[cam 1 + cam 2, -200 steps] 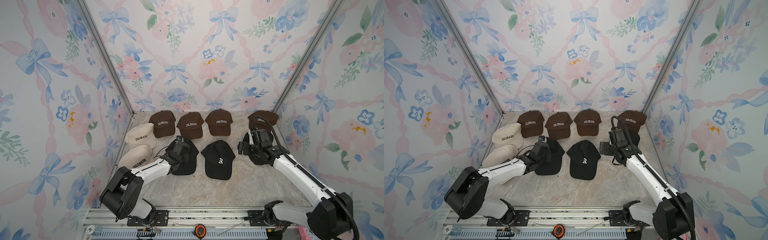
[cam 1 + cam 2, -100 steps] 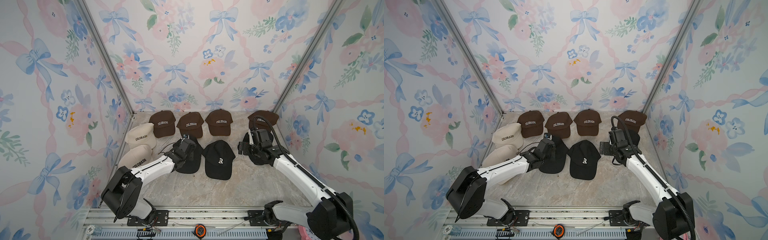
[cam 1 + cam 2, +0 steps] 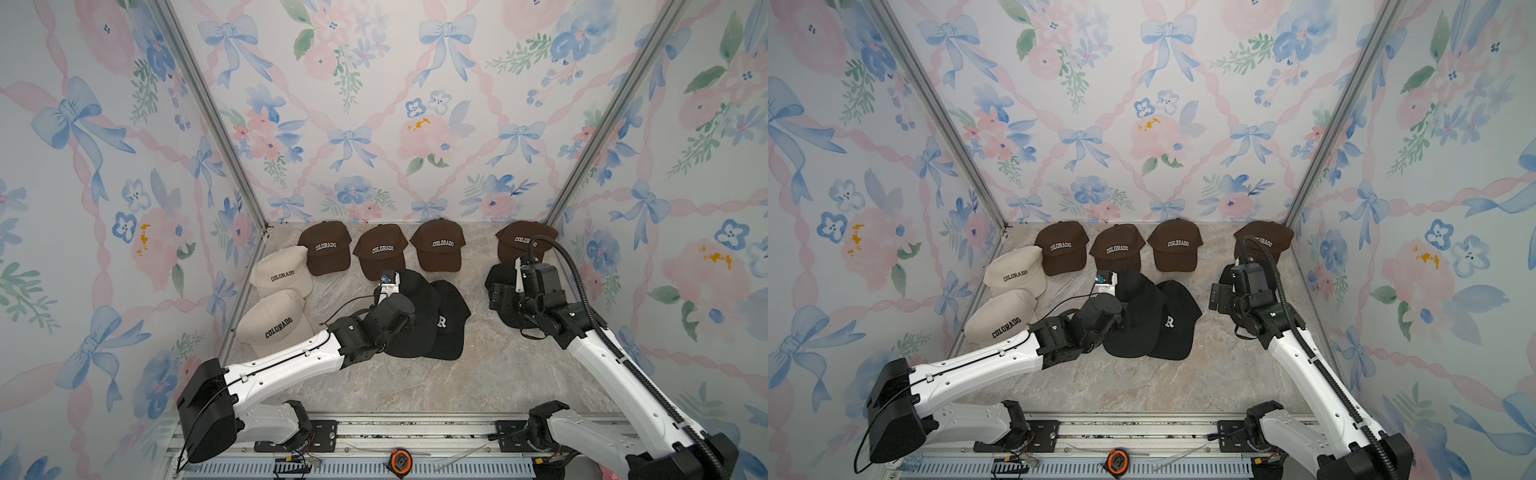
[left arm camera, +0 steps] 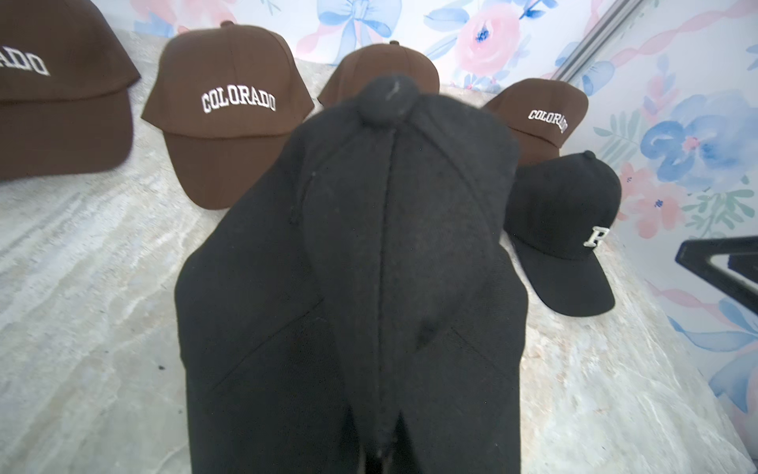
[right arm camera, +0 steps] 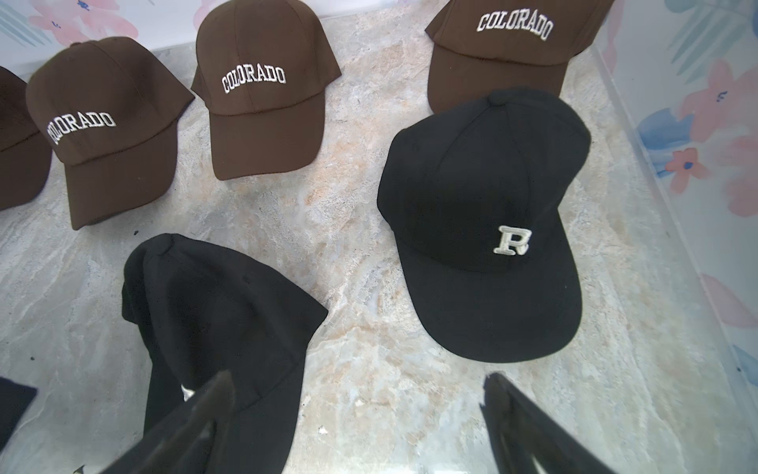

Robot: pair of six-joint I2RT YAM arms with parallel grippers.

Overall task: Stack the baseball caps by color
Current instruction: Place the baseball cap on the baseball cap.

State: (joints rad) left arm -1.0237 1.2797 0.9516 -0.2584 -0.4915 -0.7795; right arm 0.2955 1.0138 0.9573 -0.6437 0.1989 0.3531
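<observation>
My left gripper (image 4: 379, 455) is shut on a plain-looking black cap (image 3: 415, 316) that fills the left wrist view and hides the fingers. This cap is held in the air, partly hiding from the top views a black "R" cap (image 3: 451, 320) mid-table. A third black "R" cap (image 5: 484, 205) sits by the right wall, half hidden under the right arm in both top views. My right gripper (image 5: 357, 390) hangs open over bare table between it and the middle black cap (image 5: 213, 312). Brown "COLORADO" caps (image 3: 326, 247) (image 3: 381, 249) (image 3: 440, 243) (image 3: 521, 239) line the back. Two cream caps (image 3: 282, 270) (image 3: 276, 320) lie at the left.
Flowered walls close the marble table (image 3: 478, 374) on the left, back and right. An orange tape measure (image 3: 401, 459) lies on the front rail. The left arm stretches across the table's front left, beside the nearer cream cap.
My left gripper has closed on the black cap and lifted it rightward, so it now partly hides the middle "R" cap in the top views. The right arm has moved slightly.
</observation>
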